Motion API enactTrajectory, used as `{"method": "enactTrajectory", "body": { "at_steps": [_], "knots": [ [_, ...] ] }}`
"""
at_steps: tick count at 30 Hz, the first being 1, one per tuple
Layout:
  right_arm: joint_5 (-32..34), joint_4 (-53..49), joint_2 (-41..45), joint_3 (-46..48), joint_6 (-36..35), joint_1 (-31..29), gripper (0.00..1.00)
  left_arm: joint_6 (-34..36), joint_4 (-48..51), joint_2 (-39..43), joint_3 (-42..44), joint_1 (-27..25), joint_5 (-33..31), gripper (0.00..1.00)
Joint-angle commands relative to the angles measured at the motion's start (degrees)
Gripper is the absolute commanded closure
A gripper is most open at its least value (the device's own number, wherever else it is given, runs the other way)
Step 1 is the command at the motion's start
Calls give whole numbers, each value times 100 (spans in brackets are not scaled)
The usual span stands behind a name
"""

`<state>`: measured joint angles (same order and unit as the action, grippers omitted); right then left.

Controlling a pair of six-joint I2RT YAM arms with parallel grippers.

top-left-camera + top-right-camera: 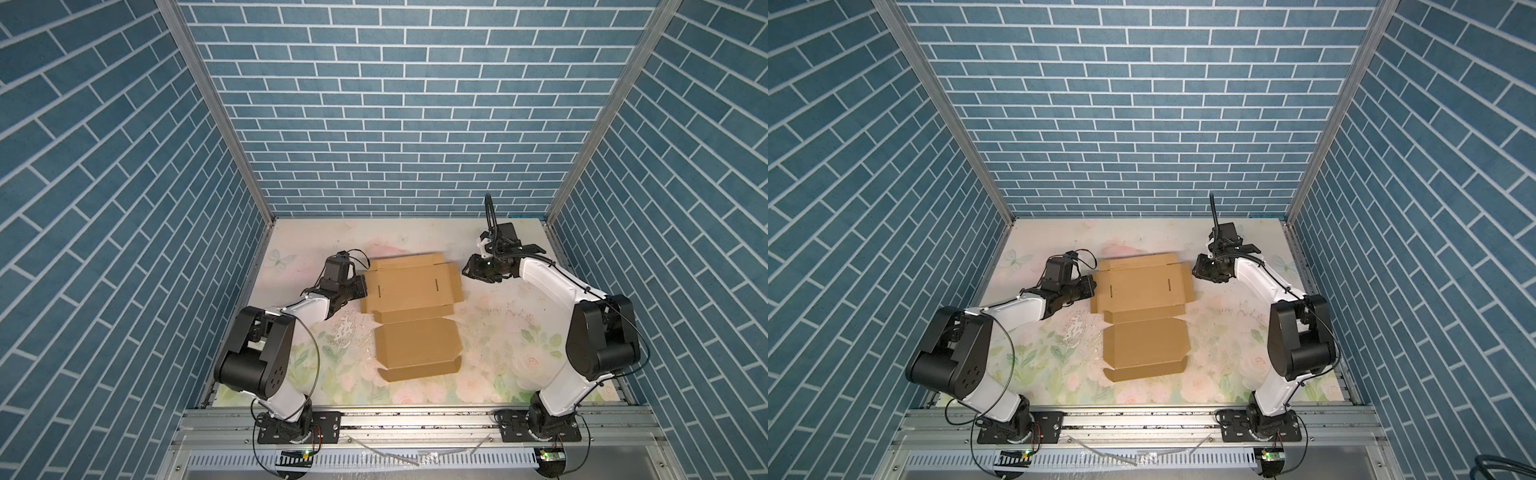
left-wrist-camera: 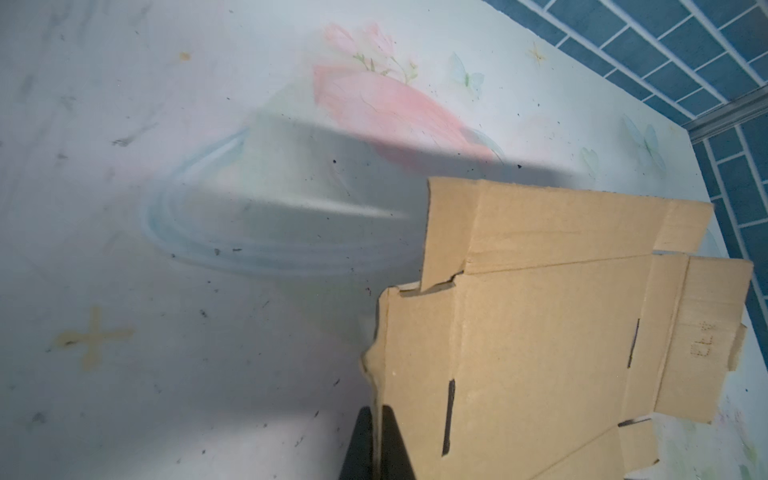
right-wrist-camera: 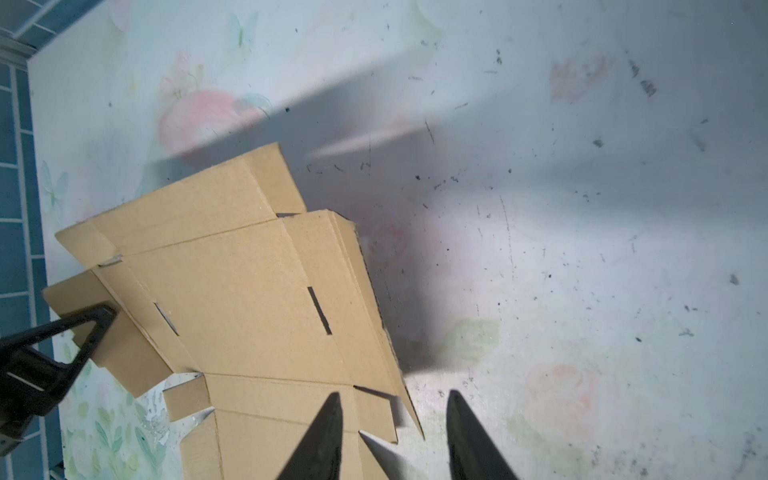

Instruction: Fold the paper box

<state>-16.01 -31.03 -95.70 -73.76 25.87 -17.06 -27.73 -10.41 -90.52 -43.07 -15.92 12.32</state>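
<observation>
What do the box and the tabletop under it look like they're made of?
The box looks like plain brown corrugated cardboard, matte: creases, cut slots and a fluted edge show in the right wrist view. The tabletop seems a smooth printed sheet, pale flowers, scuffed; vinyl or paper, I cannot tell.

Both top views: bright, even overhead light; sharp throughout. Strong wide-angle perspective splays the brick walls [image 1: 104, 187] toward the frame edges. Wrist views: dimmer, bluish cast. Broad soft-edged shadows cross the counter [image 2: 124, 249] beside the paper box [image 2: 540, 332]. Right gripper [image 3: 392, 415] fingers [image 3: 328, 436], close to lens, render as soft black silhouettes.
</observation>
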Motion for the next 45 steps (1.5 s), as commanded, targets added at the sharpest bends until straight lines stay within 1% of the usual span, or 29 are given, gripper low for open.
{"method": "enactTrajectory", "body": {
  "at_steps": [1, 8, 11, 14, 21, 26, 30, 32, 33, 36, 41, 45],
  "knots": [
    [242, -166, 321, -373, 521, 18, 57, -222, -670, 193, 254, -5, -395, 100],
    [236, -22, 572, -429, 1195, -46, 55, -368, -1169, 579, 698, -188, -1073, 100],
    [353, 61, 554, -407, 1526, -205, 54, -426, -1335, 772, 879, -302, -1417, 100],
    [487, 351, 556, -286, 1986, -429, 50, -461, -1485, 960, 1084, -443, -1788, 100],
    [623, 1522, 423, 116, 3503, -922, 43, -327, -1866, 1288, 1545, -839, -2612, 100],
    [765, 1874, 153, 85, 4466, -1198, 37, -122, -2226, 1273, 1770, -1228, -3124, 100],
    [1027, 1862, 7, -63, 5072, -1337, 33, 47, -2569, 1213, 1921, -1538, -3507, 100],
    [1065, 1798, -50, -157, 5337, -1399, 33, 31, -2677, 1186, 1944, -1610, -3522, 100],
    [1231, 1746, -91, -226, 5481, -1433, 32, 60, -2704, 1188, 1950, -1662, -3566, 100],
    [1317, 1694, -228, -395, 5849, -1517, 30, 221, -2775, 1209, 1941, -1867, -3815, 100],
    [1395, 1515, -521, -824, 6201, -1656, 29, 254, -3009, 1173, 2046, -2054, -4091, 100],
    [1438, 1456, -711, -1145, 6308, -1735, 29, 206, -3306, 1073, 2169, -2168, -4236, 100]
  ]
}}
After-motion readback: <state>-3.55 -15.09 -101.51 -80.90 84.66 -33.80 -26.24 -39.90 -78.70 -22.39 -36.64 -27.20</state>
